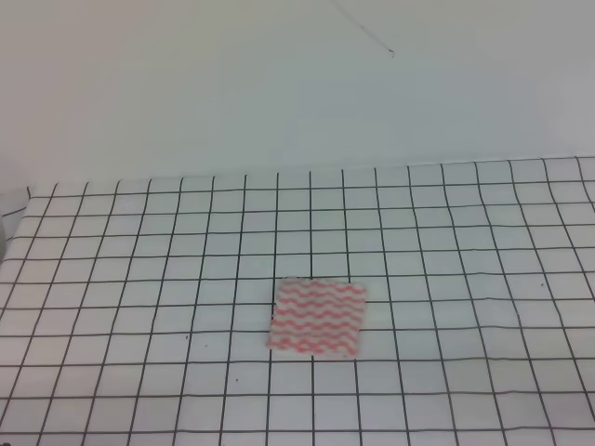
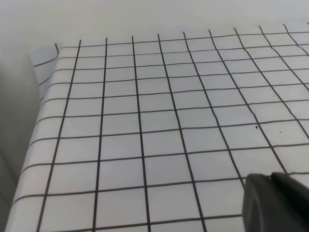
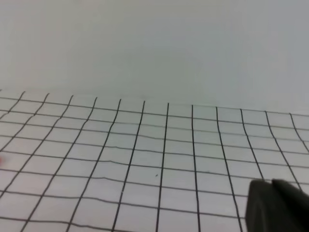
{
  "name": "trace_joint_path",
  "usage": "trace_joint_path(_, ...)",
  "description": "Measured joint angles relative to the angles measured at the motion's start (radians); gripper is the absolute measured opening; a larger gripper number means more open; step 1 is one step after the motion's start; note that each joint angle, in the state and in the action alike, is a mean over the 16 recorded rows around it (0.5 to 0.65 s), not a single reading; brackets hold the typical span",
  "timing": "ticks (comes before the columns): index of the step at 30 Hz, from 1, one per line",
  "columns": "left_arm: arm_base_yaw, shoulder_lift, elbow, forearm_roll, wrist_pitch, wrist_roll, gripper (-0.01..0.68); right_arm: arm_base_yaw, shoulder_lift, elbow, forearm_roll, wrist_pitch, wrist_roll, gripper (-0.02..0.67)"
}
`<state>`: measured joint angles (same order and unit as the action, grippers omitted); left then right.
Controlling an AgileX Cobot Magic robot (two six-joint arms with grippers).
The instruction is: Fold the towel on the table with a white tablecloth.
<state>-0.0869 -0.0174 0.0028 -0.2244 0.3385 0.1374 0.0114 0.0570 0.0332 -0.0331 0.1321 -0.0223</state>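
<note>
Towel [image 1: 317, 317] flat on tablecloth [image 1: 139, 279], long axis left-right, slightly skewed; both claws' opening untellable.

Red-pink and white wavy stripes across the towel [image 1: 317, 318], laid on a white tablecloth [image 1: 139, 279] ruled with thin black lines into a square grid. Same white ground and black grid over the table [image 2: 145, 121] in both wrist views, speckled here and there with tiny dark dots. Plain pale grey-white wall [image 1: 279, 84] behind. Dark grey, unpatterned casing on the left gripper [image 2: 277, 203] and right gripper [image 3: 277, 208] at each frame's lower corner.
</note>
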Motion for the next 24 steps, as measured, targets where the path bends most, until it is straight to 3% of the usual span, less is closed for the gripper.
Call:
trace_joint_path(4,0.000,0.000,0.000,0.000,0.000,0.000,-0.001,0.000,0.000,0.000,0.095,0.067,-0.090,-0.003)
trace_joint_path(12,0.000,0.001,0.000,0.000,0.000,0.000,-0.001,0.000,0.000,0.000,0.013,0.158,0.032,-0.003)
trace_joint_path(24,0.000,0.002,0.000,-0.001,-0.001,0.000,-0.001,-0.013,-0.045,-0.001,0.024,0.180,0.040,-0.003)
